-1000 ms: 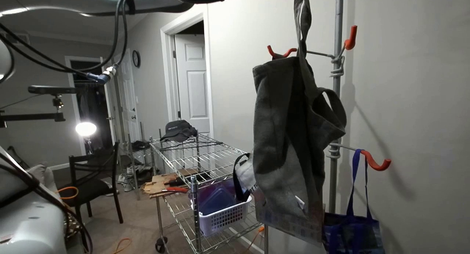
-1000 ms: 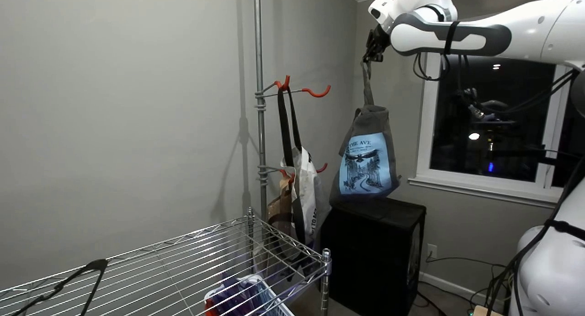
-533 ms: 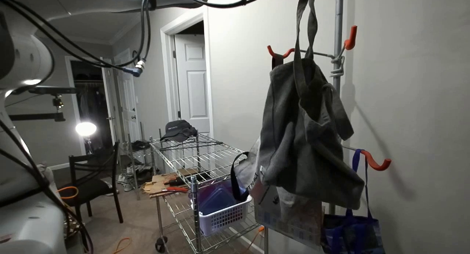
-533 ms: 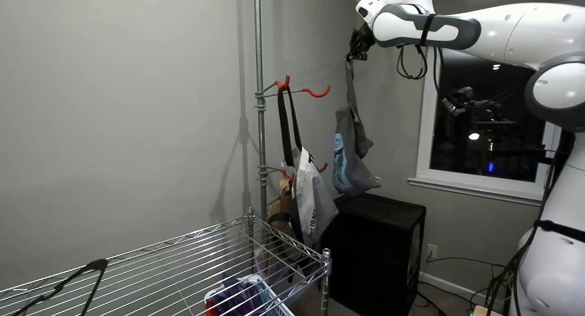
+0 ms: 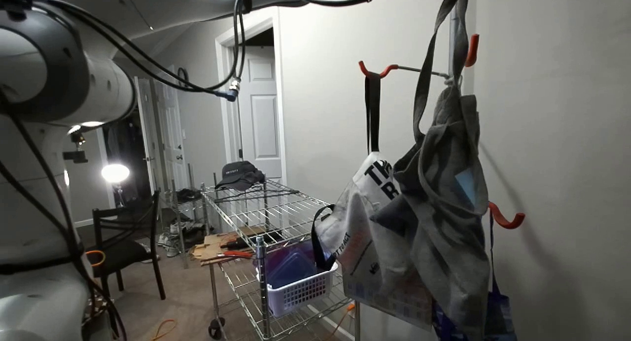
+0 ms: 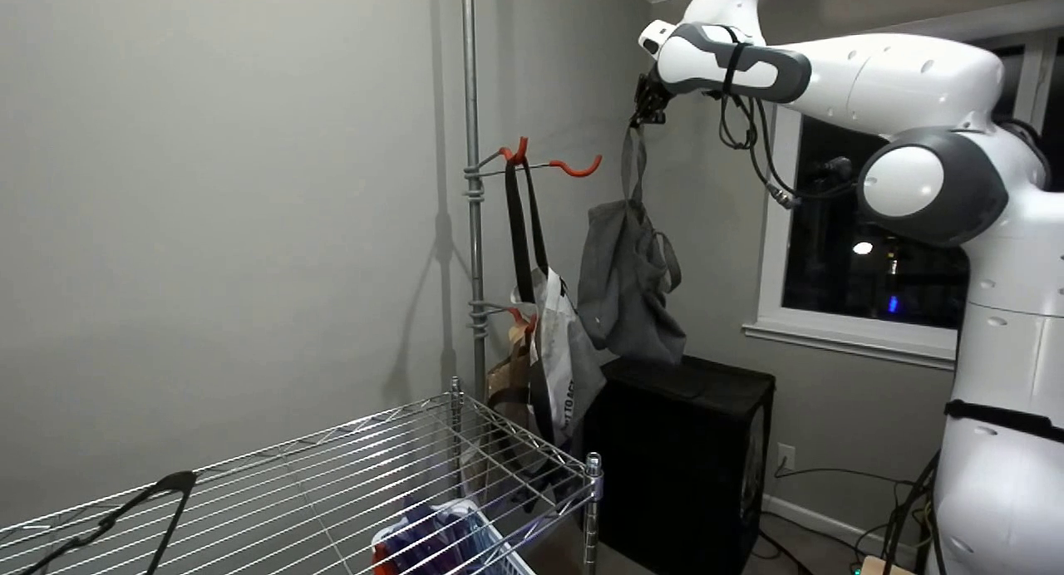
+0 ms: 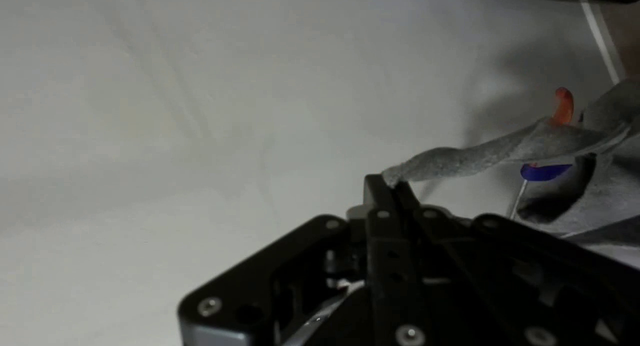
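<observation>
My gripper [image 7: 392, 184] is shut on the strap [image 7: 450, 162] of a grey cloth tote bag, pinched right at the fingertips. The tote [image 6: 630, 284] hangs below by that strap, twisted and folded, its second strap drooping loose at the side. In an exterior view the grey tote [image 5: 451, 232] overlaps the pole and part of a white tote [image 5: 357, 218]. A corner of its blue print shows there. A bare red hook [image 6: 575, 169] stands to the left of the held strap in an exterior view. The wrist view shows a red hook [image 7: 564, 106] beside the strap.
A metal pole [image 6: 471, 76] carries several red hooks. A white bag [image 6: 565, 367] and a blue bag [image 5: 500, 311] hang from it. A wire shelf [image 6: 592, 492], a white basket [image 5: 300, 296] and a black cabinet [image 6: 677, 467] stand below. A window [image 6: 873, 284] lies behind the arm.
My gripper has carried the tote toward the hook pole, a little lower. The bag has turned around: its print, facing a camera a second ago, now faces away.
</observation>
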